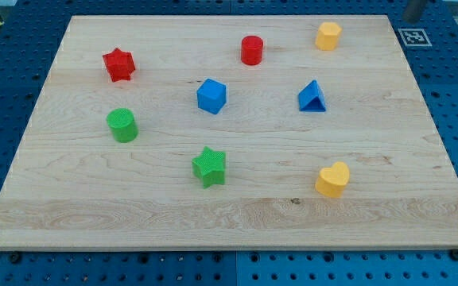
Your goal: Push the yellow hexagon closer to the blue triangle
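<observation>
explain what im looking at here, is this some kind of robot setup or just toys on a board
It is a robot workspace, seen by one camera looking down at a slant. The wooden board is the table top on which an arm pushes blocks with a rod; my tip does not clearly show in this picture, and nothing is held. On the board lie eight small blocks: a red star, a red cylinder, a yellow hexagon, a blue cube, a blue triangle, a green cylinder, a green star and a yellow heart. The hexagon sits above the triangle, apart from it.
</observation>
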### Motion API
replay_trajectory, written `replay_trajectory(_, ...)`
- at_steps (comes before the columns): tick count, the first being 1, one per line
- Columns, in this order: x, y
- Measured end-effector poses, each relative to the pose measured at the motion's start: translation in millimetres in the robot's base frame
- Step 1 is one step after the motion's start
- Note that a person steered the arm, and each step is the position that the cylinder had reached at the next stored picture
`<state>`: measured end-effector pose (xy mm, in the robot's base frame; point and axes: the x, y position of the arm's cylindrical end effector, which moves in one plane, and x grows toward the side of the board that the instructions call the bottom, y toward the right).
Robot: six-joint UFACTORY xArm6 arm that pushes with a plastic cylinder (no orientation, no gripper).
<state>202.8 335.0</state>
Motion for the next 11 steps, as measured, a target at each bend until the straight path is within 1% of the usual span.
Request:
replay_trajectory(1, 2, 0)
replay_trajectory(2, 25, 0)
replay_trajectory(4, 37, -4)
replay_trajectory(5, 56, -36)
replay_trajectory(9, 61, -45)
replay_trajectory(10, 61, -77)
replay_trajectory(11, 61, -94)
